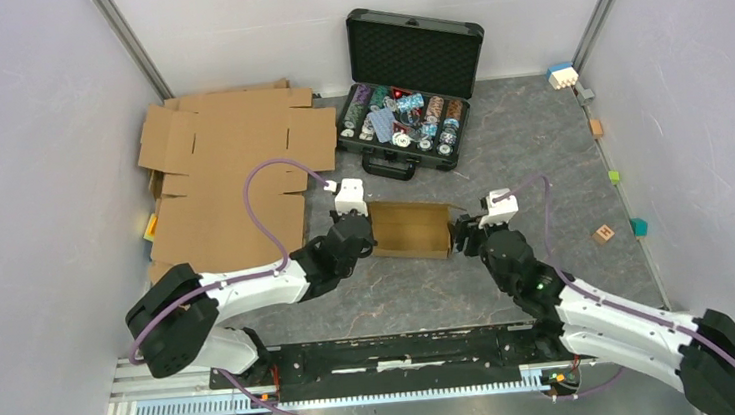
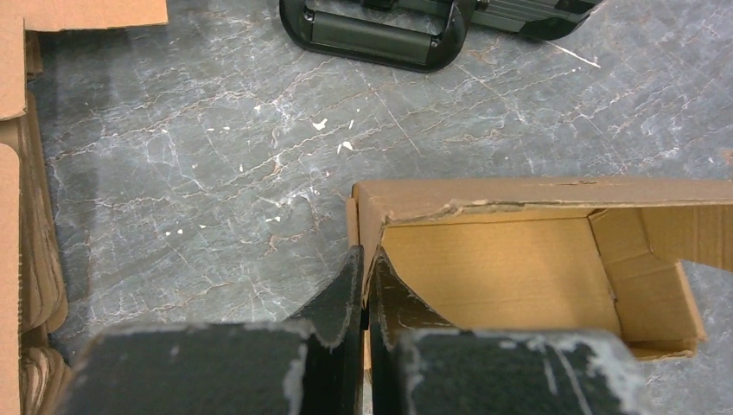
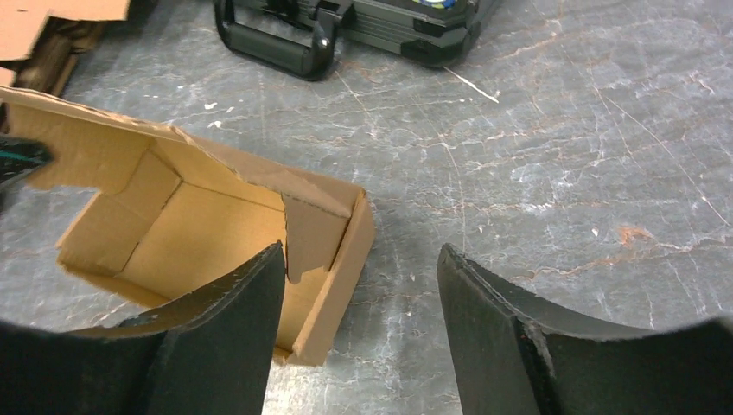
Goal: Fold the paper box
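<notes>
The paper box [image 1: 410,228] is a small brown cardboard carton lying in the middle of the table, partly folded, with its inside open toward the arms. My left gripper [image 1: 358,236] is shut on the box's left side wall [image 2: 366,226]; one finger is inside, one outside. My right gripper [image 1: 464,235] is open at the box's right end. In the right wrist view its left finger [image 3: 251,298] is over the box's open inside and its right finger [image 3: 484,303] is over bare table. The box's far flap [image 3: 104,121] stands up.
Bigger flat brown cardboard sheets [image 1: 230,169] lie at the back left. An open black case of chips [image 1: 411,83] stands behind the box, its handle [image 2: 380,39] close to it. Small coloured blocks [image 1: 604,234] lie along the right side.
</notes>
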`<action>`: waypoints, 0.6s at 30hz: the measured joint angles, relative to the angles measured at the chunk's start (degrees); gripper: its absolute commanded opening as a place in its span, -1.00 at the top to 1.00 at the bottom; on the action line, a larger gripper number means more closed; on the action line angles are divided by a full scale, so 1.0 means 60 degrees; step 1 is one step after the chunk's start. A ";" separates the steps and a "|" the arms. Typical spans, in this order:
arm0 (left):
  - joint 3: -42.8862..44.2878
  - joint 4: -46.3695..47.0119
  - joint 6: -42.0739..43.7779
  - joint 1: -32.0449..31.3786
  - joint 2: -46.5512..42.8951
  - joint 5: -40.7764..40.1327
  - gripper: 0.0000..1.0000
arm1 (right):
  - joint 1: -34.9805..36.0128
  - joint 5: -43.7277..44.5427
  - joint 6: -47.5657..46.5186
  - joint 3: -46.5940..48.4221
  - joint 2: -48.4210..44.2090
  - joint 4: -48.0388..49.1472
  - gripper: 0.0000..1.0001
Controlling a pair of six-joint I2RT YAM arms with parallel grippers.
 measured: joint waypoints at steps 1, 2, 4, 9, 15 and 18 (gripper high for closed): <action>-0.0018 -0.0004 0.0018 0.0000 0.0000 -0.0025 0.96 | 0.0000 -0.0146 -0.0098 -0.0095 -0.0342 -0.0113 -0.50; -0.0029 -0.0007 0.0040 0.0000 0.0000 -0.0047 0.95 | 0.0000 -0.0288 -0.0175 -0.0142 -0.0623 -0.0200 -0.53; -0.0040 -0.0018 0.0062 -0.0004 0.0000 -0.0066 0.96 | -0.0004 -0.0550 -0.0364 -0.0168 -0.1137 -0.0419 -0.58; -0.0044 -0.0018 0.0073 -0.0044 0.0000 -0.0073 0.96 | -0.0007 -0.1162 -0.0736 -0.0098 -0.1759 -0.0936 -0.59; -0.0044 -0.0022 0.0109 -0.0062 0.0000 -0.0073 0.95 | -0.0025 -0.1763 -0.1118 0.0776 -0.1672 -0.1497 -0.57; -0.0044 -0.0022 0.0135 -0.0073 0.0000 -0.0069 0.95 | -0.0029 -0.2029 -0.1300 0.1275 -0.1603 -0.1486 -0.58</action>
